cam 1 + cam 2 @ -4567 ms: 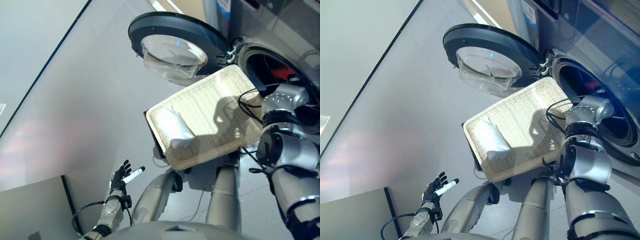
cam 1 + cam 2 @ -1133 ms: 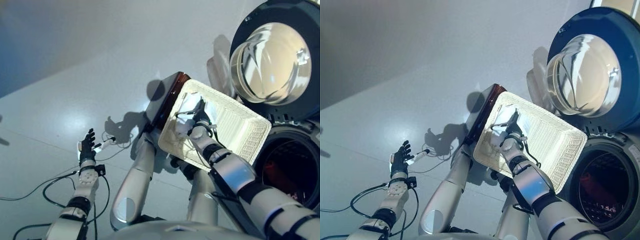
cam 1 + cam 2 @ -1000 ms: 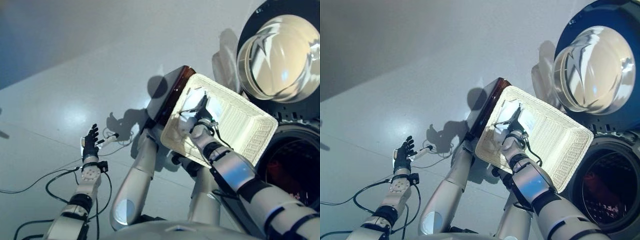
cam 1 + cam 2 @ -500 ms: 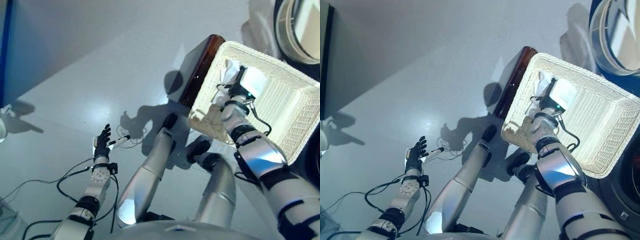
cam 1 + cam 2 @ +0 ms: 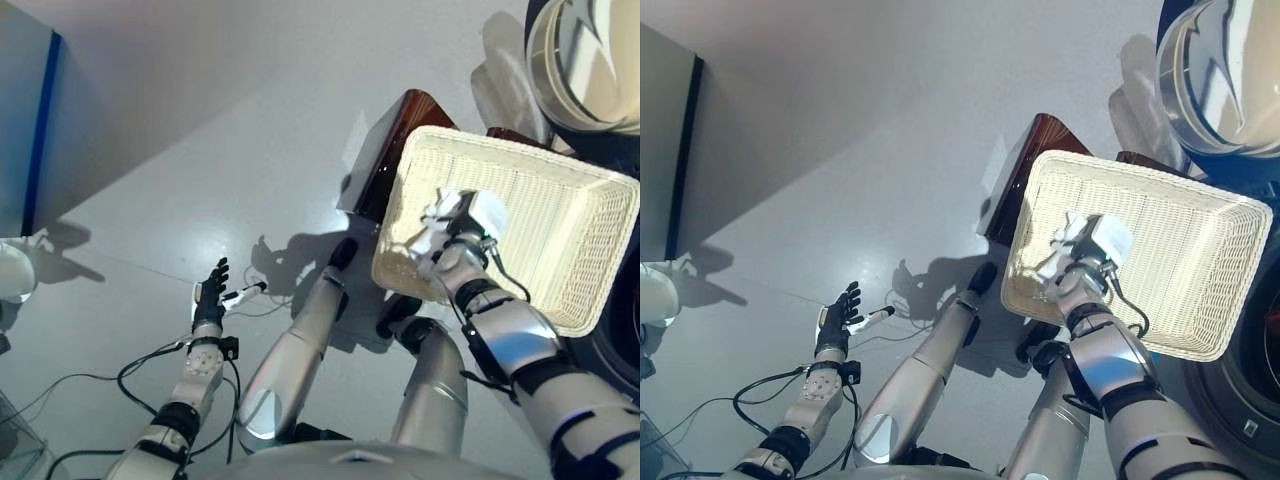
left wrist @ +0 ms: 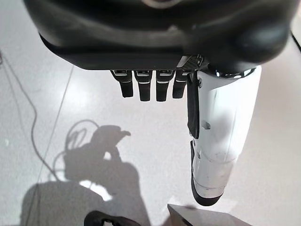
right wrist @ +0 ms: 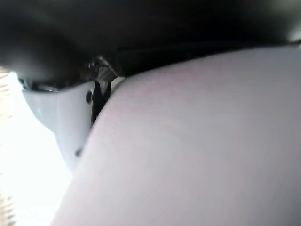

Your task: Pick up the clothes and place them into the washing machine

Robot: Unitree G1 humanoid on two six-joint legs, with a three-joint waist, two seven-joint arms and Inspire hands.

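Note:
A white cloth (image 5: 487, 210) lies bunched in the white wicker basket (image 5: 565, 250), which rests on a dark brown box (image 5: 385, 150). My right hand (image 5: 455, 232) is inside the basket, curled on the cloth. In the right wrist view the cloth (image 7: 202, 150) presses against the palm beside the white-covered thumb (image 7: 56, 113). My left hand (image 5: 210, 300) hangs over the grey floor to the left, open and empty, with straight fingers (image 6: 146, 89) in its wrist view.
The washing machine's round door (image 5: 590, 60) stands open at the upper right, past the basket. The machine's dark front (image 5: 1260, 380) shows at the right edge. A grey cabinet (image 5: 660, 150) stands at the far left.
The camera has shifted, so the whole scene sits differently. My right hand has moved onto the white cloth in the basket, and the cloth is more bunched. The left hand has moved but is still open.

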